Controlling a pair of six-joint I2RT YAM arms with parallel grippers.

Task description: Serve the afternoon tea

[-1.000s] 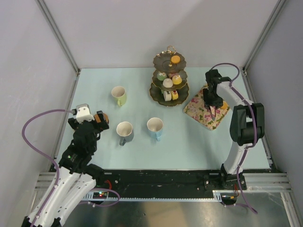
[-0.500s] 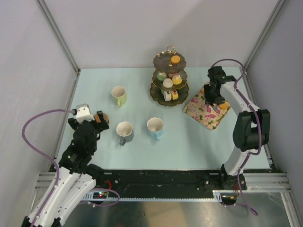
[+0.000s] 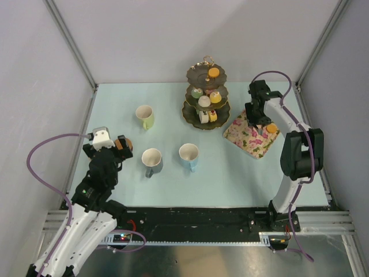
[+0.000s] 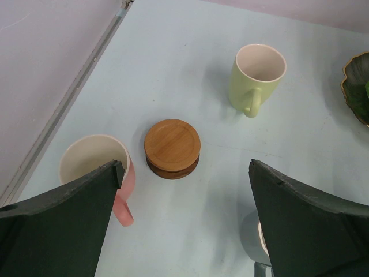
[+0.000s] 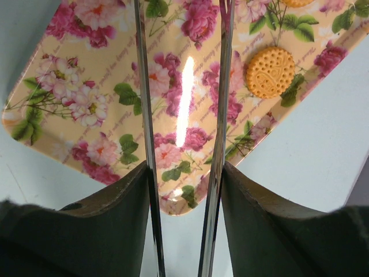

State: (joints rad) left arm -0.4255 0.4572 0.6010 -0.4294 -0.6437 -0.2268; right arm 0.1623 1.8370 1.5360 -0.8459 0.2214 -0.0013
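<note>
Right wrist: right gripper [image 5: 184, 173] is clamping partway on metal tongs [image 5: 144, 86], blades reaching out over floral tray [image 5: 86, 86]. Round orange cake [image 5: 270, 71] is lying on the tray just beside one blade, outside the gap, so the tongs are needing a sidestep. Three-tier stand [image 3: 206, 95] is standing left of the tray. Left gripper [image 4: 184, 167], well left of the tray, is gaping wide and empty.

The dark gold-rimmed three-tier stand [image 3: 198, 75] stands upright near the counter's far edge, with small colourful cakes [image 3: 214, 72] on every tier. The yellow-green mug [image 3: 145, 116] stands toward the left edge from it. The grey mug [image 3: 152, 161] and blue mug [image 3: 189, 156] stand side by side mid-counter. The pink mug [image 4: 86, 161] stands near the left edge, just beside the stacked round brown coasters [image 4: 172, 147].
</note>
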